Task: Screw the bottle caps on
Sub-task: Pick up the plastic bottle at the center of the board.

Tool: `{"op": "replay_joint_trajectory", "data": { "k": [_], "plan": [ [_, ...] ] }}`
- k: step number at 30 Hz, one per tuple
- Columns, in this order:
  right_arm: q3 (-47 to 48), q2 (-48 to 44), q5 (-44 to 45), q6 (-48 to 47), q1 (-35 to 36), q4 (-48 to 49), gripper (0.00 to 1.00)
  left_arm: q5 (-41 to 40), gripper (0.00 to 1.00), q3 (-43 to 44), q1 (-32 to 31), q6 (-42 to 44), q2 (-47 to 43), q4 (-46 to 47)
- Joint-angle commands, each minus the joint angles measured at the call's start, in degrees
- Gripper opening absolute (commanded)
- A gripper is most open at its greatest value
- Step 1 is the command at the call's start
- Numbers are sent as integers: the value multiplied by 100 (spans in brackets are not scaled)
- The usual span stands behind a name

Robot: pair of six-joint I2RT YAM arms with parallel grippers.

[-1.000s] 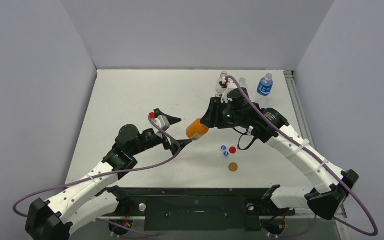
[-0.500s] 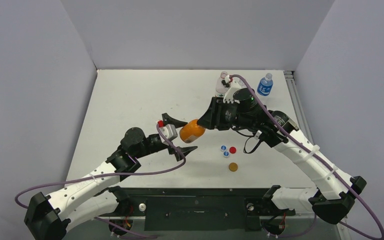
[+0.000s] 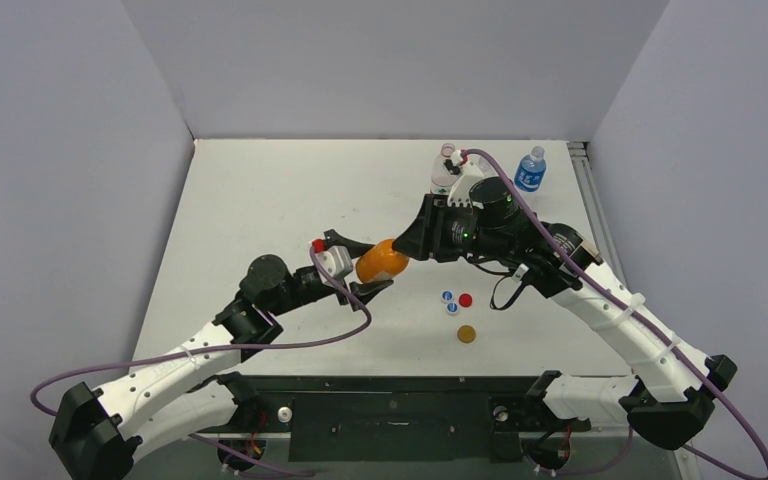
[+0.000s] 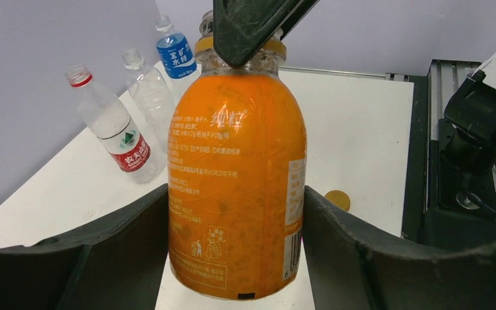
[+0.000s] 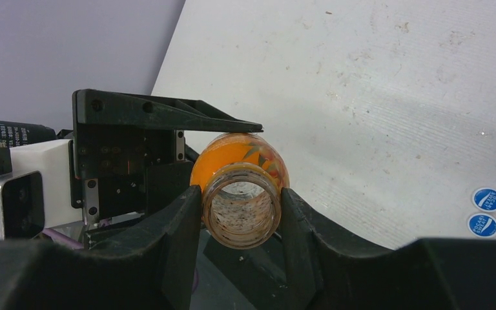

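Observation:
An uncapped orange bottle [image 3: 384,260] hangs on its side above the table between my two grippers. My right gripper [image 3: 415,243] is shut on its neck, and the open mouth [image 5: 240,213] shows between the jaws. My left gripper [image 3: 368,267] is closing on the orange body [image 4: 236,148], with both fingers at its sides. On the table lie the bottle caps: two blue-and-white ones [image 3: 447,296] [image 3: 452,308], a red one [image 3: 466,299] and an orange-gold one [image 3: 467,334].
Three uncapped bottles stand at the back right: a blue-label one [image 3: 529,170], a red-label one [image 4: 116,132] and a clear one [image 4: 150,97]. Grey walls close in the table on three sides.
The right arm carried the orange bottle left into the left gripper's wide-open jaws. The left jaws are now closing on the bottle's body.

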Motion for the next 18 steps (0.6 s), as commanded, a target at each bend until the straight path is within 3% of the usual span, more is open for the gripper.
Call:
{"op": "replay_joint_trajectory", "data": {
  "k": [1,4,9,11,15,18],
  "plan": [
    [153,-76,82,42,33,192,6,51,59,146,-67,-27,83,252],
    [154,-82,208,15,49,145,13,16,51,189,-94,-21,118,181],
    [141,-118,607,-56,54,76,54,-172,40,209,-148,-24,109,128],
    [185,-130,793,-88,58,8,64,-306,35,201,-160,-48,90,113],
    [302,-222,1199,-126,58,-44,76,-560,29,185,-160,-125,31,52],
    [352,-394,2093,-157,54,-235,80,-968,28,234,-151,-244,-7,-146]
  ]
}}
